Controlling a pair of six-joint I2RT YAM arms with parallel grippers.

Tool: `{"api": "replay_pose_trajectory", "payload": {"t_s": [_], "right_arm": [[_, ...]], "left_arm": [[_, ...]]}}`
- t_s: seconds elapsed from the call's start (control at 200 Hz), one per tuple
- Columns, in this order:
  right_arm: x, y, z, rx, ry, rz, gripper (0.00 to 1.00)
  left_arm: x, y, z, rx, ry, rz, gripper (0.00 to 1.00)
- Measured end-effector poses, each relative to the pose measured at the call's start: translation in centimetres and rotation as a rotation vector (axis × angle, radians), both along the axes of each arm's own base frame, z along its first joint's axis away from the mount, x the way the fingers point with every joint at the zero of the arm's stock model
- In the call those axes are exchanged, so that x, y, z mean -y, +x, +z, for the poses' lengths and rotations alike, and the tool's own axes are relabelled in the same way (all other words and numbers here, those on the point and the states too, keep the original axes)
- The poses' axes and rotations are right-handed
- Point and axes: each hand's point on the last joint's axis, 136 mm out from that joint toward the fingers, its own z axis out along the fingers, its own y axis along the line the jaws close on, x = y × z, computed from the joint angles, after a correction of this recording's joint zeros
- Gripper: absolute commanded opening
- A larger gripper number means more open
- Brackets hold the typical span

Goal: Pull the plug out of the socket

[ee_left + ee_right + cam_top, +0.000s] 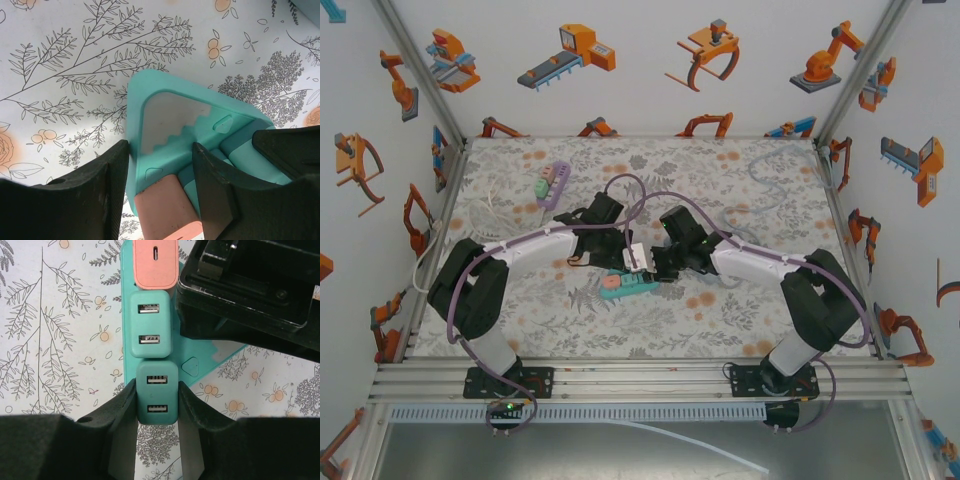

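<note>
From above, the teal socket strip (632, 287) lies mid-table (520, 320). The left tool (618, 268) reaches in from nine o'clock, the right tool (652, 272) from three.

Left wrist view: matte black fingers (95, 195) straddle the strip's rounded plastic end, likely to pin it down. Whether they are clamped, I cannot tell.

Right wrist view: at six o'clock the tool grips the dark teal plug (157, 395), a smooth boxy block.

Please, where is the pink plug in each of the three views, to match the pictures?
Top external: the pink plug sits at centre, on the left end of the teal power strip.
Left wrist: bottom centre, between the fingers of the left gripper.
Right wrist: top centre, at the strip's far end.
Shared landmark: the teal power strip.
</note>
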Motion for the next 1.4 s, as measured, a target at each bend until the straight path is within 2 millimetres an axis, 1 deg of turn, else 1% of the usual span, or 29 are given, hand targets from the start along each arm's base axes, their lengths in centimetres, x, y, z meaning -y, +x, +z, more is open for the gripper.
{"api": "replay_pose_trajectory", "payload": {"t_s": [0.18, 0.355, 0.491, 0.921, 1.247, 1.402], "right_arm": [[-0.09, -0.02, -0.12, 0.013, -0.053, 0.001, 0.1], [-0.09, 0.03, -0.07, 0.011, -0.057, -0.003, 0.06], [-0.04, 0.08, -0.23, 0.021, -0.082, 0.006, 0.06], [-0.16, 0.14, 0.03, 0.004, -0.037, -0.017, 0.06], [-0.03, 0.08, 0.26, 0.013, 0.001, -0.03, 0.04], [0.06, 0.04, 0.27, 0.013, 0.015, -0.038, 0.01]], "left_arm": [[-0.01, 0.03, -0.06, -0.004, -0.004, 0.006, 0.5], [-0.12, 0.04, -0.16, -0.013, -0.009, 0.022, 0.49], [-0.22, 0.09, -0.21, -0.017, -0.01, 0.034, 0.48], [-0.33, 0.14, -0.3, -0.027, -0.012, 0.052, 0.47], [-0.36, 0.17, -0.32, -0.028, -0.012, 0.054, 0.46], [-0.36, 0.2, -0.37, -0.029, -0.013, 0.056, 0.45]]}}
